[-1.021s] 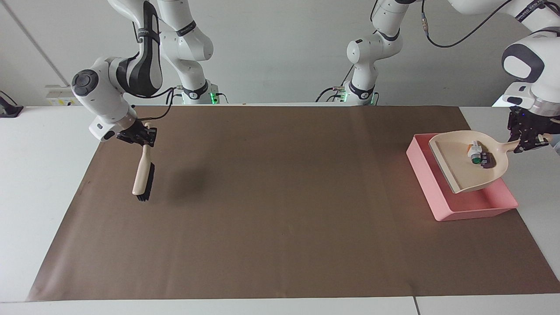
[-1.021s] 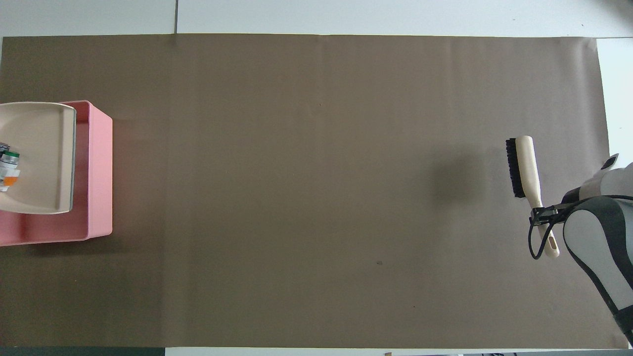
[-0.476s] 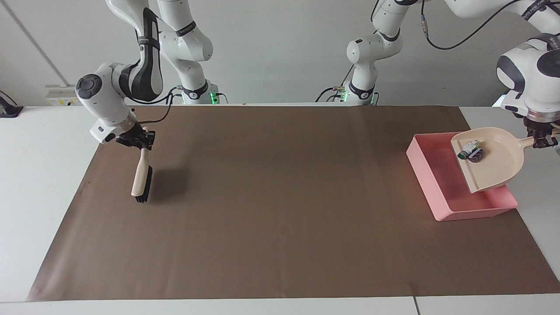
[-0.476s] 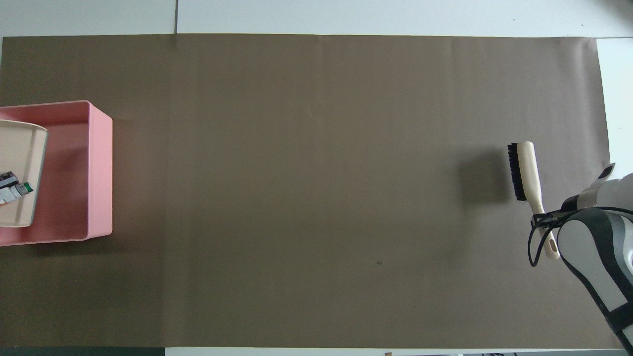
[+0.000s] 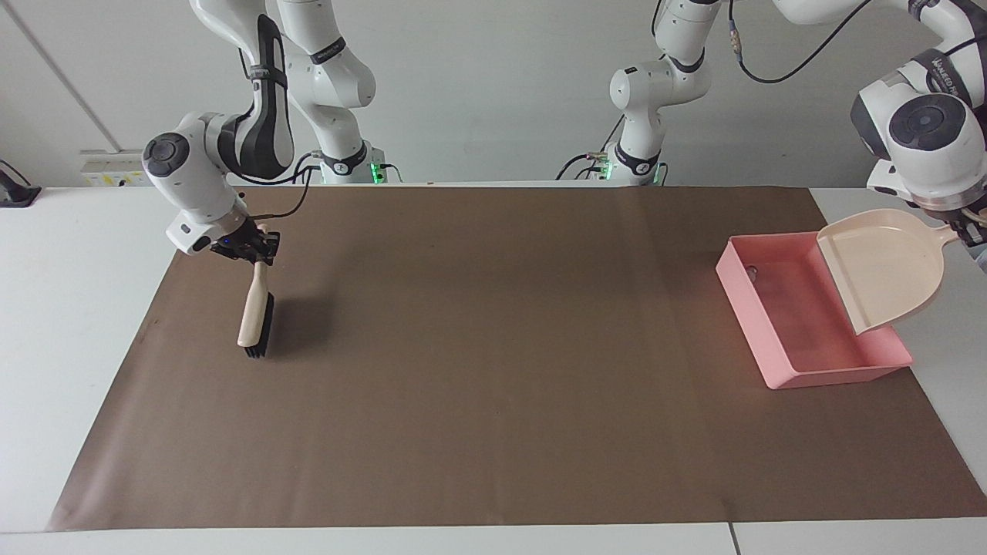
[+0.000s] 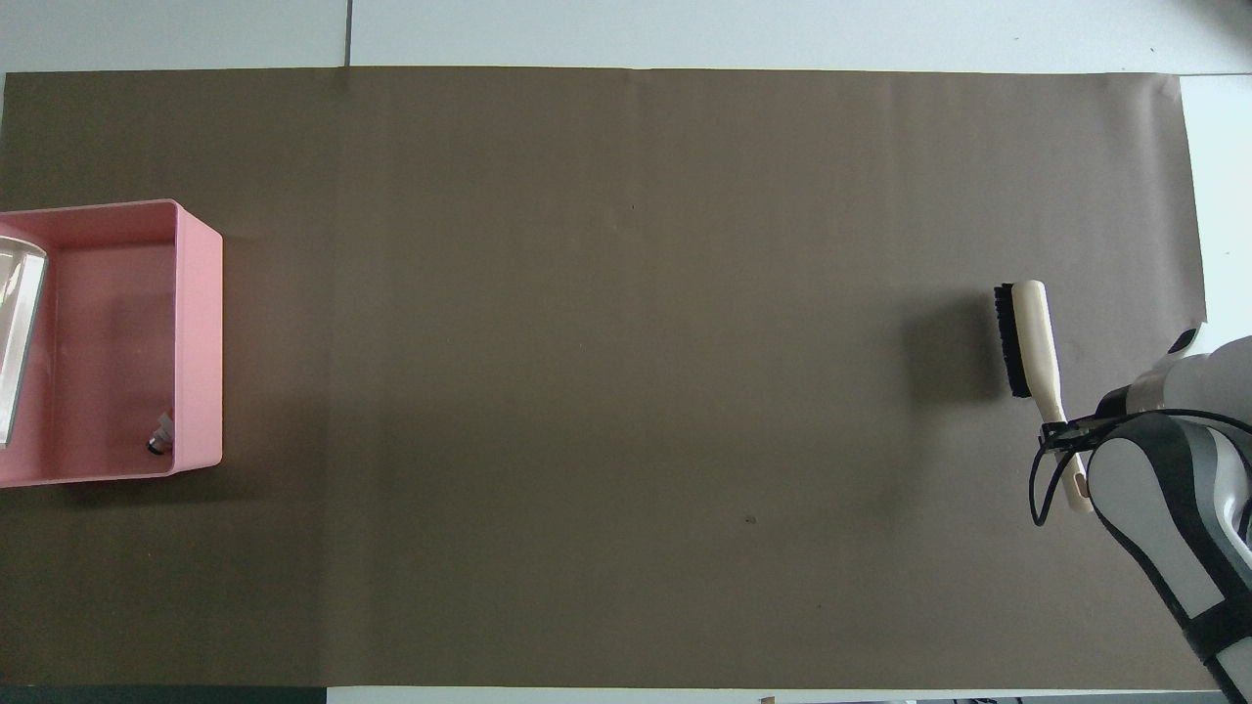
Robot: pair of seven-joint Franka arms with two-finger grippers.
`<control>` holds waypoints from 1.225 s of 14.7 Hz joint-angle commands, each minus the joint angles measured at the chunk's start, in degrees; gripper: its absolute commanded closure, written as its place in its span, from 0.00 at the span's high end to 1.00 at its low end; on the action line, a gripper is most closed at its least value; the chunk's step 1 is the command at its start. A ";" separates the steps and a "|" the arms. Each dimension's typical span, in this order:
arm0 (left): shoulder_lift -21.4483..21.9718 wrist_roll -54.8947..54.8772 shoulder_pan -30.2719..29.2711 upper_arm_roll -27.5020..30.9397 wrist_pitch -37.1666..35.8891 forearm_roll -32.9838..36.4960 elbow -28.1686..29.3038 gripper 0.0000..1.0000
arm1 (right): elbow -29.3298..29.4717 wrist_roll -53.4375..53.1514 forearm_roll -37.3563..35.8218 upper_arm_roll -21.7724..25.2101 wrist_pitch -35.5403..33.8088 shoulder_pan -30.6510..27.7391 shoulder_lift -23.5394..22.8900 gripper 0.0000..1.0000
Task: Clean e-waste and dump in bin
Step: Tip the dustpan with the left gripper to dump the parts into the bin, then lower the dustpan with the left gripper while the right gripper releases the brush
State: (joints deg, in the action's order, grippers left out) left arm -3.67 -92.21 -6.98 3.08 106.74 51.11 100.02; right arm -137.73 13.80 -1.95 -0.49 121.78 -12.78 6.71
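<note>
a white desk under a plain pale wall carries a brown paper mat (image 5: 493, 354) that covers most of its top.

the bin (image 5: 802, 362), a shallow pink tray with sloped walls, sits on the mat at the left arm's end of the desk. the e-waste (image 6: 160, 436) lies inside it, in the corner nearest the robots and toward the middle of the desk; only a small grey and dark bit is discernible. judged light, rigid and loose, it will slide or bounce on smooth plastic. do not pinch it; move it with dustpan and brush.

the left gripper (image 5: 970, 226) holds the beige dustpan (image 5: 887, 270) by its handle, jaws closed on it as far as can be seen. the pan is tilted steeply, lip down over the bin, and appears empty. the pan is stiff and light; the handle is the correct hold.

the right gripper (image 5: 248, 245) is over the right arm's end of the mat, jaws closed on the handle of the brush (image 5: 255, 316), which is held roughly level above the mat, bristles facing sideways.

judgement: dumping appears complete.
</note>
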 commanded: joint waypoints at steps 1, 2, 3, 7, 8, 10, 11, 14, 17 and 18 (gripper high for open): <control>1.74 0.46 3.19 -0.35 -7.40 0.92 -2.81 0.00 | -1.31 -1.58 -0.95 -0.21 1.44 -0.05 0.67 0.00; 2.09 0.19 4.51 -0.53 -9.08 0.66 -2.82 0.00 | -1.58 -1.23 -0.95 -0.21 1.70 -0.05 0.59 0.00; 2.35 0.19 6.44 -0.70 -10.14 -1.78 -2.73 0.01 | -2.10 -1.14 -0.95 -0.21 2.58 0.04 0.41 0.01; 3.84 0.28 8.99 -0.79 -10.33 -16.71 -0.46 0.02 | -2.11 -1.05 -0.95 -0.21 2.06 0.74 0.32 0.51; 4.81 0.45 9.79 -0.79 -8.93 -20.58 1.65 0.02 | -1.93 -1.05 -0.95 -0.30 1.62 0.74 0.32 0.79; 5.08 0.72 13.29 -0.79 -7.69 -24.55 4.38 0.02 | -0.62 -1.40 -0.95 -0.47 0.83 1.44 0.32 1.00; 5.17 1.06 15.66 -0.70 -7.60 -25.79 5.78 0.02 | 1.21 -1.75 -0.60 -0.47 -0.13 3.19 0.41 1.00; 5.34 6.49 21.02 -0.79 -4.63 -28.87 10.70 0.00 | 8.07 -1.67 -0.51 -0.47 -3.12 6.27 0.85 1.00; 5.34 15.02 26.22 -0.70 0.03 -28.88 17.21 0.00 | 13.61 -1.41 -0.86 -0.39 -3.49 6.02 1.64 1.00; 5.00 16.96 27.62 -0.70 1.35 -28.88 18.79 0.00 | 14.67 -1.14 -1.03 -0.30 -3.65 6.02 2.08 1.00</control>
State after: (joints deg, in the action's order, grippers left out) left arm -0.70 -79.01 18.04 1.39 104.39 22.86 113.59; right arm -125.71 12.79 -1.95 -0.79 119.31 -5.91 8.07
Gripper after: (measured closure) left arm 0.665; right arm 0.000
